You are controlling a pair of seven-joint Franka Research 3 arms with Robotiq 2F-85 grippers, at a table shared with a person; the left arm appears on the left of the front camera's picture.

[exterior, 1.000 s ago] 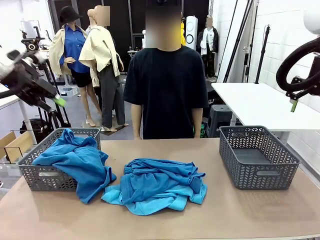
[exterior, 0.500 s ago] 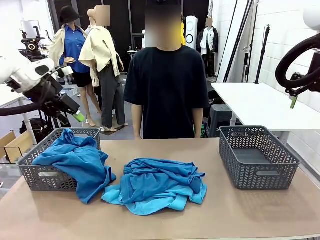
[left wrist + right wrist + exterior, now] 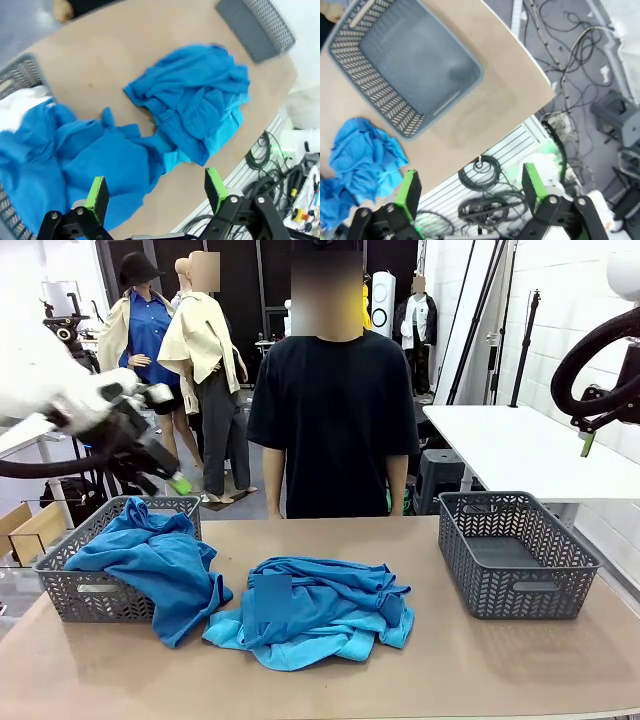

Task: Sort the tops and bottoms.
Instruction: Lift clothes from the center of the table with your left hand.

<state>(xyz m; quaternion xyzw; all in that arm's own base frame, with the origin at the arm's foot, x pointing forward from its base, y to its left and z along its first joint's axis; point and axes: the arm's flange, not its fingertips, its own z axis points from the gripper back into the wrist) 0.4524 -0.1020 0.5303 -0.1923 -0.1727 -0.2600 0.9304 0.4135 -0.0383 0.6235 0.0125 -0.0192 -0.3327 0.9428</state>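
A heap of royal-blue and sky-blue clothes lies mid-table; in the left wrist view the heap is far below. A royal-blue garment spills over the front of the left grey basket, and a white shirt lies inside that basket. My left gripper hovers above the left basket's back rim, blurred; in its own view the left gripper is open and holds nothing. My right gripper hangs high at the far right; from the wrist it is open and bare.
A grey basket with nothing in it stands at the table's right; seen from above, the basket sits near the table corner. A person in a black shirt stands at the far edge. Cables cover the floor beyond the table.
My left arm has swung rightward and down, from the far left to above the left basket's back edge. The right arm and the clothes have stayed put.
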